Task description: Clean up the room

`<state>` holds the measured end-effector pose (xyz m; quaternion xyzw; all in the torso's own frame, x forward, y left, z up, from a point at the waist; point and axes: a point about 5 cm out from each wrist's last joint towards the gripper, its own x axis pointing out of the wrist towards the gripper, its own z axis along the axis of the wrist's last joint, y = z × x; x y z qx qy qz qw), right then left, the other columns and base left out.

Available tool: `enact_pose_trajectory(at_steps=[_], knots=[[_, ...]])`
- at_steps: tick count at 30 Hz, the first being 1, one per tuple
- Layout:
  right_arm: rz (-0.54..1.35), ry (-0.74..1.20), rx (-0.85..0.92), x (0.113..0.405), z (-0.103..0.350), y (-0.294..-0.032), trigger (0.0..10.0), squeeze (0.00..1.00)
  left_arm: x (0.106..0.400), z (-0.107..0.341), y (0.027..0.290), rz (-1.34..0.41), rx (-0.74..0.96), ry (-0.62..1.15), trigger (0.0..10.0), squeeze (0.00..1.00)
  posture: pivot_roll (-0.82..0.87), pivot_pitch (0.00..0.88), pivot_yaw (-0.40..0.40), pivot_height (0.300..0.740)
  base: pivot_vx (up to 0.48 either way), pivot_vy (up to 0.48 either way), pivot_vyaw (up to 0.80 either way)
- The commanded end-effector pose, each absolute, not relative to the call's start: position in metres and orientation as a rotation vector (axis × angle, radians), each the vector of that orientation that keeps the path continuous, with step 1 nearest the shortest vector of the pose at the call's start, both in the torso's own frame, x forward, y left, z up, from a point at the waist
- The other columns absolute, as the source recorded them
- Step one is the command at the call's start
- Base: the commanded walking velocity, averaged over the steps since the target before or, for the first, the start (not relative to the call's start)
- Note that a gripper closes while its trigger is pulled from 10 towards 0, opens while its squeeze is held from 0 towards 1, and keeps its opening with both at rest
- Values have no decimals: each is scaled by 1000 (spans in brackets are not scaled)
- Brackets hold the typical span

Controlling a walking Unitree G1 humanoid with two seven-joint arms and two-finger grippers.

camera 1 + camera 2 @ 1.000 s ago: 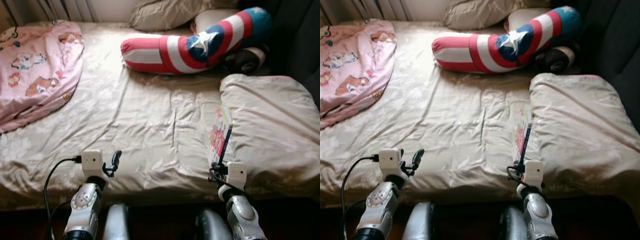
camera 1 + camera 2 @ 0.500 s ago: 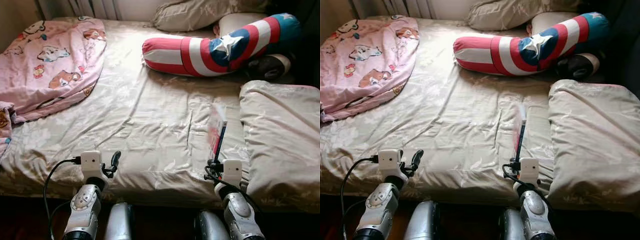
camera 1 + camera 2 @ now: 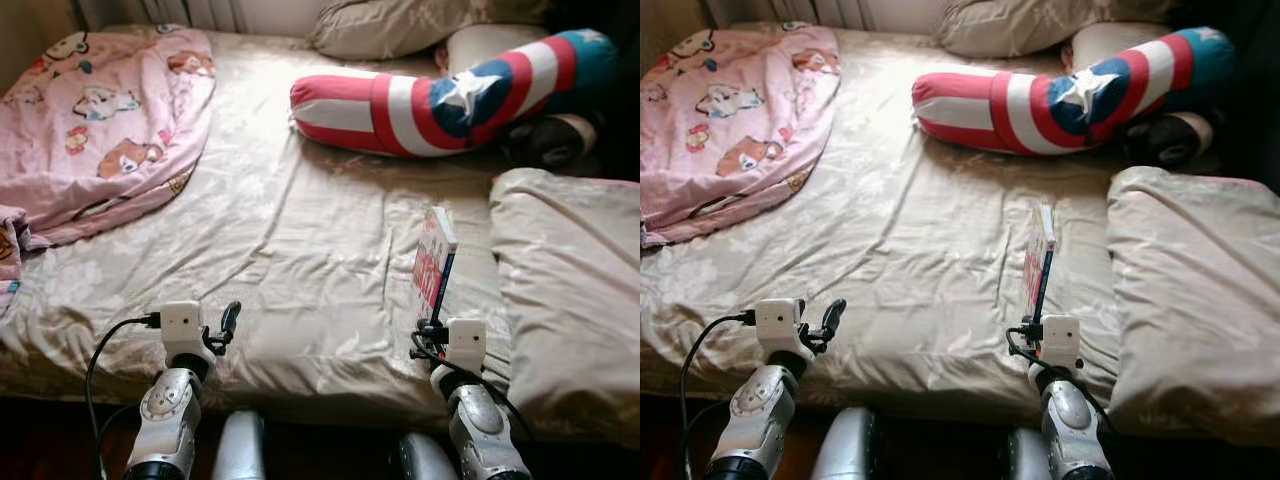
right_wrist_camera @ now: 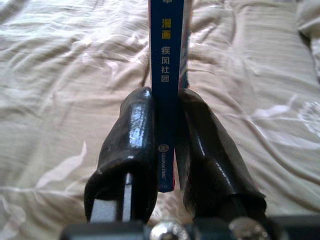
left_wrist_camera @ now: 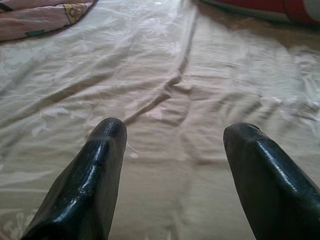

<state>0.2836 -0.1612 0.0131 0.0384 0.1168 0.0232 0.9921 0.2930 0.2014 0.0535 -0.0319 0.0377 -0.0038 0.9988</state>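
Standing on edge above the bed [image 3: 300, 250], the book [image 3: 434, 262] was clamped by its spine in the right gripper [image 4: 167, 145] — long axis pointing away — while the left gripper [image 5: 172, 175] was held open, empty.

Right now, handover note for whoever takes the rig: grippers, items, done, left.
Right gripper: shut on the book, spine clamped, held upright above the bed sheet.
Left gripper: open, empty, hovering over the sheet.
On the bed: pink blanket bunched at the robot's left, striped bolster and pillow at the head, beige duvet at right.
Done: book picked up.
Left: stow the book, tidy the bedding.
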Motion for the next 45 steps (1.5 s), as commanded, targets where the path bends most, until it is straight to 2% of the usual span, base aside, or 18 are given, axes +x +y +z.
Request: enact_pose_trajectory(at_steps=[1, 14, 20, 24, 26, 27, 28, 29, 33, 36, 37, 45], knots=[[34, 214, 70, 285, 16, -165, 10000, 0, 291, 50, 201, -6, -69, 93, 10000, 0, 23, 168, -35, 618, 322, 0, 0], [-30, 206, 43, 291, 21, -174, 10000, 0, 290, 51, 202, -2, -69, 86, 10000, 0, 25, 172, -34, 618, 328, 0, 0], [-66, 188, 3, 295, 25, -181, 10000, 0, 288, 51, 202, -5, -69, 83, 10000, 0, 26, 185, -38, 618, 0, 0, 0], [-61, 204, -170, 300, 28, -190, 10000, 0, 285, 50, 202, -7, -68, 84, 10000, 0, 31, 202, -40, 618, 0, 0, 0], [-56, 204, -197, 301, 29, -191, 10000, 0, 284, 50, 202, -7, -67, 85, 10000, 0, 31, 205, -40, 618, 0, 0, 0], [-30, 209, -332, 303, 31, -193, 10000, 0, 282, 49, 203, -7, -66, 87, 10000, 0, 34, 213, -41, 618, 0, 0, 0], [-30, 209, -332, 303, 31, -193, 10000, 0, 282, 49, 203, -7, -66, 87, 10000, 0, 34, 213, -41, 618, 0, 0, 0], [-5, 179, -463, 306, 36, -195, 10000, 0, 281, 48, 204, -4, -63, 89, 10000, 0, 36, 217, -42, 618, 0, 0, 0], [55, 126, -767, 315, 44, -197, 10000, 0, 278, 48, 204, 3, -59, 90, 10000, 0, 46, 235, -43, 618, 0, 0, 0], [107, 127, -831, 318, 46, -195, 10000, 0, 275, 48, 203, -3, -61, 94, 10000, 0, 47, 253, -41, 618, 0, 0, 0], [175, 116, -938, 320, 45, -190, 10000, 0, 272, 47, 203, -6, -61, 99, 10000, 0, 48, 269, -36, 618, 0, 0, 0], [275, 33, -1223, 327, 50, -184, 10000, 0, 268, 46, 203, -9, -56, 106, 10000, 0, 57, 300, -34, 618, 0, 0, 0]])
